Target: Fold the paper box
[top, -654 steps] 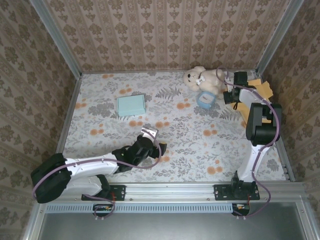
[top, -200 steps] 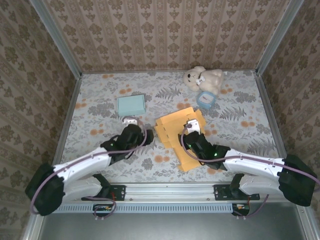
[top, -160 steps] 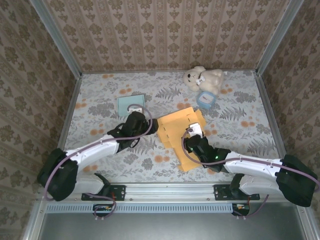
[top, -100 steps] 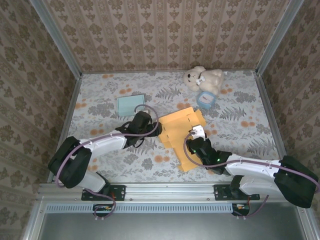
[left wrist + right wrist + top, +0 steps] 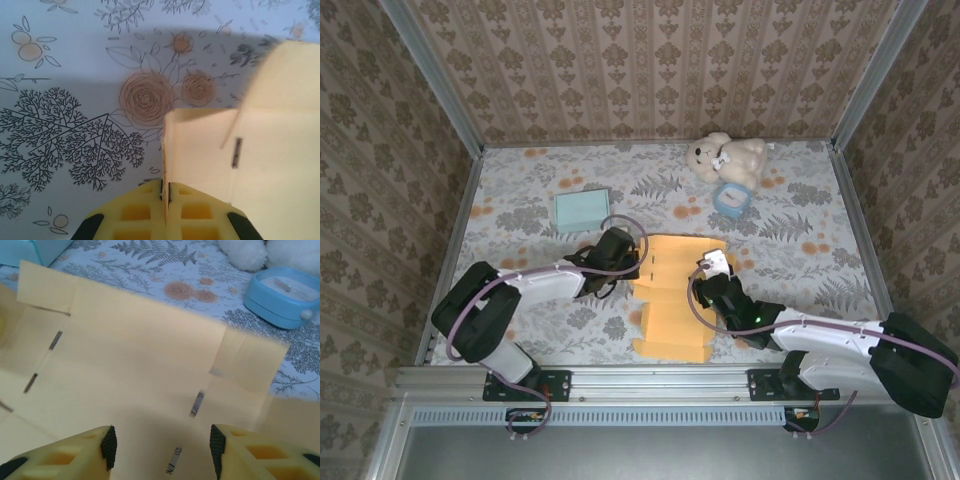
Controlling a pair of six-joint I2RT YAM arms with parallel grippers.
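The paper box is a flat yellow cardboard blank lying unfolded on the floral table, between the two arms. My left gripper is at its left edge. In the left wrist view the left gripper is shut on a thin upright flap edge of the paper box. My right gripper hovers over the blank's right part. In the right wrist view the right gripper stands open, the paper box lying flat under its fingers with nothing between them.
A white teddy bear and a small round blue container lie at the back right, just beyond the blank. A flat teal box sits at the back left. Patterned walls close in the table on three sides.
The left arm has reached right to the blank's left edge and shut on a flap. The blank has swung round and now lies square to the table.
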